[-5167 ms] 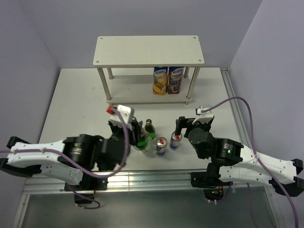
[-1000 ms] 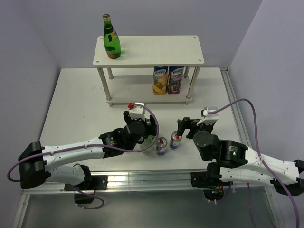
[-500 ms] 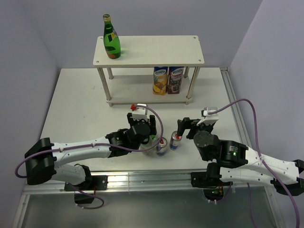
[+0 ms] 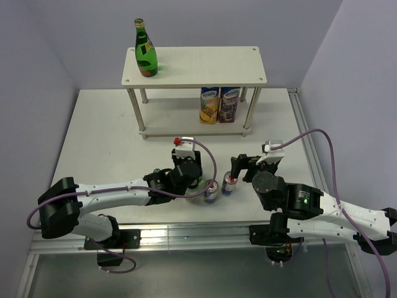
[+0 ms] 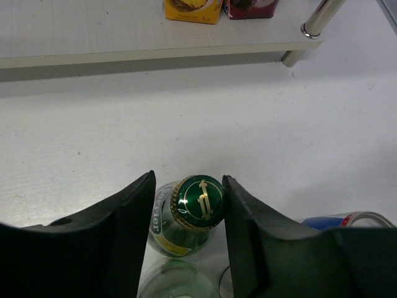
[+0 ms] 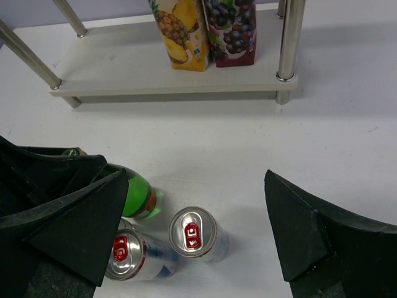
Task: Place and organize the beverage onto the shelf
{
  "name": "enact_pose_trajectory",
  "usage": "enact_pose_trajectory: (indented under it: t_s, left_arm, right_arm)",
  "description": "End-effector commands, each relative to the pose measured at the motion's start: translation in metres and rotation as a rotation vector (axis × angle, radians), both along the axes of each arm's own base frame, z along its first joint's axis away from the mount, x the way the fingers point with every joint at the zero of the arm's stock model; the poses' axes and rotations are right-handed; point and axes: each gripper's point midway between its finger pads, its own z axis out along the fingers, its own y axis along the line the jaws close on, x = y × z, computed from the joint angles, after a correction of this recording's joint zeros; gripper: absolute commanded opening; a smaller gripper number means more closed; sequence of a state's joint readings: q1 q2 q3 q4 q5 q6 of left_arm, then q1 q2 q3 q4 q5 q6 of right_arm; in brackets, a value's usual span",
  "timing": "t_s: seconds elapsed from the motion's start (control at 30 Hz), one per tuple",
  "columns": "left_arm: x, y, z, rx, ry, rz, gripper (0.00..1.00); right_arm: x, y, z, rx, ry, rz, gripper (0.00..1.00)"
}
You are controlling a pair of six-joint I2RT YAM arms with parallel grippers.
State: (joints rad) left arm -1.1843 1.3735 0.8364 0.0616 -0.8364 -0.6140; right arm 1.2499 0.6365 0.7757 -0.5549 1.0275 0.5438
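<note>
One green bottle (image 4: 146,57) stands at the left end of the shelf's top board (image 4: 205,64). The second green bottle (image 5: 186,217) stands on the table. My left gripper (image 4: 193,176) is open with its jaws either side of that bottle's neck, and the gold-rimmed cap (image 5: 200,203) lies between the fingers (image 5: 124,217). A clear bottle (image 5: 180,279) shows just below it. Two slim cans (image 4: 211,191) (image 4: 231,182) stand to the right. My right gripper (image 4: 238,162) is wide open, and in the right wrist view one can (image 6: 193,231) sits between its fingers (image 6: 298,230). The other can (image 6: 130,254) stands beside it.
Two juice cartons (image 4: 209,104) (image 4: 229,103) stand on the shelf's lower board (image 6: 155,81) near its right posts (image 6: 288,43). My two arms are close together around the drink cluster. The table's metal rail (image 4: 186,233) runs along the near edge.
Since the oldest frame a green bottle stands on the top board. Over the last second my left gripper moved right over the second green bottle. The right arm stayed still.
</note>
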Motion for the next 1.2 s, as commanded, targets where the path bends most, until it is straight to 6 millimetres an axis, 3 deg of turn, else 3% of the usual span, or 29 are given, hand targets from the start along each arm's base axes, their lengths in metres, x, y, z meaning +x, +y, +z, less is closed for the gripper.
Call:
enact_pose_trajectory:
  t_s: [0.0, 0.1, 0.2, 0.23, 0.33, 0.43, 0.57, 0.77, 1.03, 1.07, 1.13, 1.17]
  left_arm:
    - [0.006, -0.009, 0.020, -0.053, -0.043, 0.020, 0.51]
    - [0.008, -0.012, 0.017, -0.033, -0.041, 0.020, 0.43]
    - [0.009, -0.013, 0.016, -0.029, -0.043, 0.022, 0.24]
    - [0.009, -0.014, 0.016, -0.034, -0.044, 0.021, 0.12]
    - [0.009, -0.014, 0.016, -0.027, -0.045, 0.016, 0.00]
    - [0.010, -0.011, 0.024, -0.007, -0.051, 0.025, 0.00]
    - [0.012, -0.007, 0.055, -0.006, -0.090, 0.034, 0.00]
    - [0.021, -0.002, 0.128, -0.032, -0.172, 0.022, 0.00]
    - [0.040, 0.011, 0.203, -0.057, -0.253, 0.004, 0.00]
    - [0.042, 0.013, 0.223, -0.059, -0.279, 0.009, 0.00]
    - [0.048, 0.022, 0.242, -0.050, -0.294, 0.031, 0.00]
    - [0.049, 0.025, 0.267, -0.077, -0.324, 0.035, 0.00]
  right_arm:
    - [0.001, 0.001, -0.001, 0.009, -0.007, -0.016, 0.97]
    - [0.001, 0.000, 0.000, 0.009, -0.009, -0.015, 0.97]
    - [0.001, 0.001, 0.000, 0.011, -0.009, -0.014, 0.97]
    - [0.001, 0.001, 0.000, 0.008, -0.010, -0.015, 0.97]
    - [0.001, 0.001, 0.001, 0.007, -0.010, -0.015, 0.97]
    - [0.001, 0.001, 0.000, 0.003, -0.009, -0.015, 0.97]
    - [0.001, 0.001, 0.001, 0.009, -0.011, -0.013, 0.97]
    - [0.000, -0.001, 0.004, 0.027, -0.016, -0.011, 0.97]
    - [-0.001, -0.003, 0.005, 0.039, -0.019, -0.010, 0.97]
    - [-0.001, -0.002, 0.005, 0.040, -0.020, -0.009, 0.97]
    - [-0.001, -0.003, 0.005, 0.040, -0.020, -0.010, 0.97]
    - [-0.001, -0.003, 0.006, 0.043, -0.022, -0.011, 0.96]
